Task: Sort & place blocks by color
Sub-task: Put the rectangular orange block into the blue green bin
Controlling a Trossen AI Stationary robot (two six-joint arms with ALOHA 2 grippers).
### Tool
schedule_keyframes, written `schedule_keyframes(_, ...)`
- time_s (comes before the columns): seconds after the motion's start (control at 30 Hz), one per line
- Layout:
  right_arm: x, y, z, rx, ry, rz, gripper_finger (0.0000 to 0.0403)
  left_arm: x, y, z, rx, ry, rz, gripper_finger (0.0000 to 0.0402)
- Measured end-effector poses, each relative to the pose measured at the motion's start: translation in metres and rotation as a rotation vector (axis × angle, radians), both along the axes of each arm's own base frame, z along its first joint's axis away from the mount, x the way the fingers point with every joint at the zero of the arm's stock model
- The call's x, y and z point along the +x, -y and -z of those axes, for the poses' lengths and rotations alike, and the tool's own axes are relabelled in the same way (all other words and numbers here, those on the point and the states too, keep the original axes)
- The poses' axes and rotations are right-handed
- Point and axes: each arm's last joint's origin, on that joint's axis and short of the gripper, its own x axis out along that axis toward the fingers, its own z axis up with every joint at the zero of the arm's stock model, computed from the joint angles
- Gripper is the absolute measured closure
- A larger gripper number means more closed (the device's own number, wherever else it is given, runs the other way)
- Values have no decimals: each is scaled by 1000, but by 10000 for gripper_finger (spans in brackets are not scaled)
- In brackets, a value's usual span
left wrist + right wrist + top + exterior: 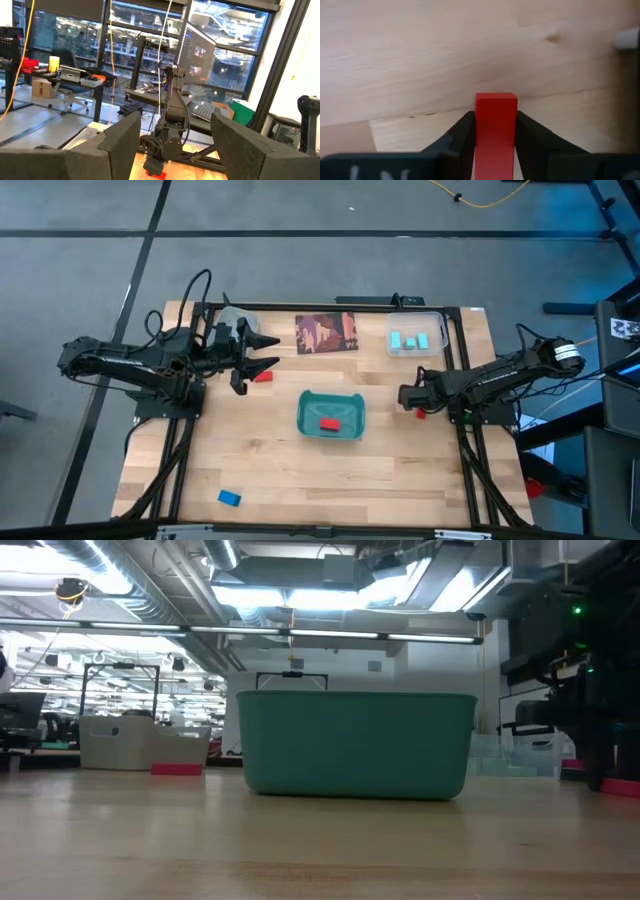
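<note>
- At the left of the high view, the left hand (268, 351) hovers over the bench (260, 470) with its fingers (117, 137) spread wide apart and nothing between them; it seems to be waiting, parked clear of the middle.
- Just beside that hand, slightly lower right of it, a red block (263, 376) lies flat on the wood, not yet sorted.
- Toward the lower left of the frame a blue block (229, 498) sits alone, well apart from everything else.
- At upper centre lies a printed card (327, 332), which plays no part in the sorting.
- In the centre stands the teal tray (307, 420) with one red block (330, 424) inside, so this looks like the place for red ones.
- Upper right of centre, a clear bin (440, 330) holds the light blue blocks (410, 340), grouped by colour already.
- At the right of the frame, the right hand (417, 406) is low at the bench, fingers closed against both sides of a red block (495, 131); the right wrist view shows the block lying flat between them, pinched across its narrow sides, with the wood just beyond.
- My guess is that this block is meant for the teal tray, which lies to its left.
</note>
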Motion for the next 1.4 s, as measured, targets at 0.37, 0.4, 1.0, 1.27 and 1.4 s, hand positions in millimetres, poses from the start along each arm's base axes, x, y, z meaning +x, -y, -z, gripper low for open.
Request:
schedule_keyframes(0.37, 18, 0, -24, -93, 124, -241, 292, 0, 0, 0, -1, 0, 0, 168)
schedule_keyframes(0.4, 23, 0, -31, -121, 172, -301, 292, 0, 0, 0, -1, 0, 0, 168)
schedule_keyframes(1.0, 95, -13, -135, -642, 1205, -882, 292, 0, 0, 0, -51, 12, 13, 168)
schedule_keyframes(1.27, 99, -12, -172, -885, 1352, -930, 292, 0, 0, -1, -120, 23, 30, 168)
schedule_keyframes(1.4, 102, -13, -198, -969, 1311, -1019, 292, 0, 0, -1, -159, 28, 47, 168)
